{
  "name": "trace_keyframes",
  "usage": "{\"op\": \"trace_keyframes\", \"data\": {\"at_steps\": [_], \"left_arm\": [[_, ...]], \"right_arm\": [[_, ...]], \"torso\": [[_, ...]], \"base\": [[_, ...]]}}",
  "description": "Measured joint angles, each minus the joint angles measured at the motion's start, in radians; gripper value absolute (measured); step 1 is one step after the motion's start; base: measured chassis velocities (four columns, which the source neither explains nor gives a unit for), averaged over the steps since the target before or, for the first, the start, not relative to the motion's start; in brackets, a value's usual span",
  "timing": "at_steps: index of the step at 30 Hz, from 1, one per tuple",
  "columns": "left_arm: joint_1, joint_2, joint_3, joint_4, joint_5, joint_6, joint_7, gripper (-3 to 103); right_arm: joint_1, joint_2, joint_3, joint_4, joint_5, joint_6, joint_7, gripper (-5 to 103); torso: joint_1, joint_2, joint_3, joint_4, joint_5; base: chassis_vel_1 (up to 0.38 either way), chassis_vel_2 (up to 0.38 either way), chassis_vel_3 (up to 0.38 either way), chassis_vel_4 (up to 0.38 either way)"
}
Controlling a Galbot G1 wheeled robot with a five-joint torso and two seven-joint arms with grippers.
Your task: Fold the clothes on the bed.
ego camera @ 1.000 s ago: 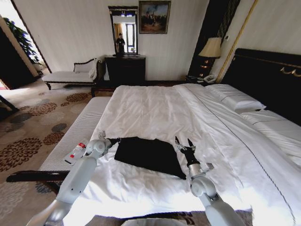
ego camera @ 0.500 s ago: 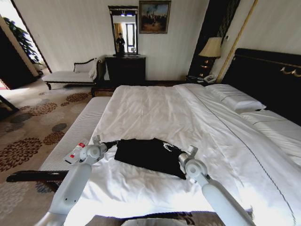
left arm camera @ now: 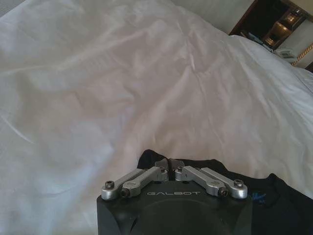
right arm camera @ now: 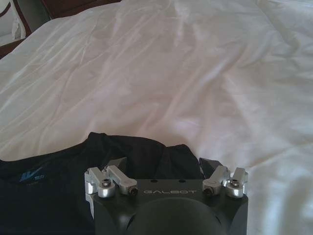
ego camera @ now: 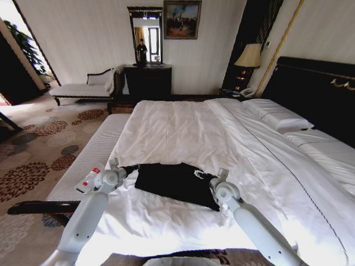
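The black T-shirt (ego camera: 176, 181) is laid flat on the bed (ego camera: 183, 133). Its left edge is gripped by the closed left claw (left arm camera: 170, 171); the right claw (right arm camera: 164, 164) is opened over its right edge.

The soft black T-shirt (ego camera: 176, 180) lies on the large white-sheeted double bed (ego camera: 183, 127), near its foot, between the left gripper (ego camera: 131, 167) and right gripper (ego camera: 212, 185).

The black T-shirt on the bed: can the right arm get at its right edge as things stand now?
Probably yes. The right gripper hangs with its fingers open right over the edge of the black T-shirt, and nothing lies between them. The left gripper is shut on the shirt's other side. Only white bed linen surrounds it.
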Motion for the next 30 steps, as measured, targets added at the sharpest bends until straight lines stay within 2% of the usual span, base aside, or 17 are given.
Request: {"op": "trace_keyframes", "data": {"at_steps": [1, 2, 3, 6, 7, 8, 10, 14, 16, 20, 22, 24, 30], "left_arm": [[0.001, 0.001, 0.0, 0.0, 0.0, 0.0, 0.0, 2], [0.003, 0.004, -0.003, -0.001, 0.0, 0.0, -0.001, 2], [0.004, 0.005, -0.005, -0.002, -0.001, -0.001, -0.001, 2], [0.005, 0.006, -0.007, -0.003, -0.002, -0.001, -0.001, 2], [0.006, 0.007, -0.008, -0.004, -0.003, -0.001, -0.001, 2], [0.008, 0.007, -0.01, -0.005, -0.003, -0.001, -0.002, 2], [0.008, 0.007, -0.011, -0.006, -0.003, -0.001, -0.003, 2], [0.01, 0.008, -0.014, -0.01, -0.005, -0.001, -0.004, 2], [0.01, 0.008, -0.015, -0.011, -0.006, -0.001, -0.004, 2], [0.013, 0.009, -0.016, -0.015, -0.006, -0.001, -0.007, 2], [0.013, 0.009, -0.016, -0.015, -0.006, -0.001, -0.007, 2], [0.015, 0.01, -0.017, -0.02, -0.006, -0.001, -0.008, 2], [0.016, 0.014, -0.021, -0.032, -0.01, -0.001, -0.016, 2]], "right_arm": [[0.001, 0.0, -0.001, -0.001, -0.001, -0.001, 0.002, 86], [0.004, 0.002, -0.004, -0.007, -0.008, -0.007, 0.008, 76], [0.005, 0.002, -0.006, -0.012, -0.012, -0.009, 0.011, 70], [0.007, 0.003, -0.01, -0.021, -0.021, -0.01, 0.012, 70], [0.009, 0.004, -0.014, -0.029, -0.028, -0.011, 0.012, 64], [0.012, 0.008, -0.019, -0.043, -0.041, -0.011, 0.011, 53], [0.013, 0.01, -0.021, -0.049, -0.048, -0.011, 0.011, 53], [0.017, 0.015, -0.023, -0.068, -0.075, -0.01, 0.006, 32], [0.017, 0.015, -0.023, -0.068, -0.082, -0.007, 0.001, 32], [0.009, 0.014, -0.018, -0.063, -0.11, 0.008, -0.027, 10], [0.007, 0.014, -0.017, -0.062, -0.112, 0.009, -0.028, 10], [-0.005, 0.012, -0.011, -0.047, -0.119, 0.014, -0.038, 2], [-0.031, 0.002, 0.009, -0.013, -0.138, 0.032, -0.08, 0]], "torso": [[0.0, 0.0, 0.0, 0.0, 0.0], [0.0, 0.0, 0.0, 0.0001, 0.0], [0.0, 0.0, 0.0, 0.0001, -0.0001], [0.0, 0.0, 0.0, 0.0, -0.0001], [0.0, 0.0, 0.0, 0.0001, 0.0], [0.0, 0.0, 0.0, 0.0, -0.0001], [0.0, 0.0, 0.0, 0.0, 0.0], [0.0, 0.0, 0.0, 0.0002, -0.0001], [0.0, 0.0, 0.0, 0.0001, 0.0], [0.0, 0.0, 0.0, 0.0001, 0.0], [0.0, 0.0, 0.0, 0.0001, 0.0], [0.0, 0.0, 0.0, 0.0001, 0.0], [0.0, 0.0, 0.0, 0.0001, 0.0]], "base": [[0.0, 0.0, 0.0, 0.0], [0.0, 0.0, 0.0, 0.0], [0.0, 0.0, 0.0, 0.0], [0.0, 0.0, 0.0, 0.0], [0.0, 0.0, 0.0, 0.0], [0.0, 0.0, 0.0, 0.0], [0.0, 0.0, 0.0, 0.0], [0.0, 0.0, 0.0, 0.0], [0.0, 0.0, 0.0, 0.0], [0.0, 0.0, 0.0, 0.0], [0.0, 0.0, 0.0, 0.0], [0.0, 0.0, 0.0, 0.0], [0.0, 0.0, 0.0, 0.0]]}}
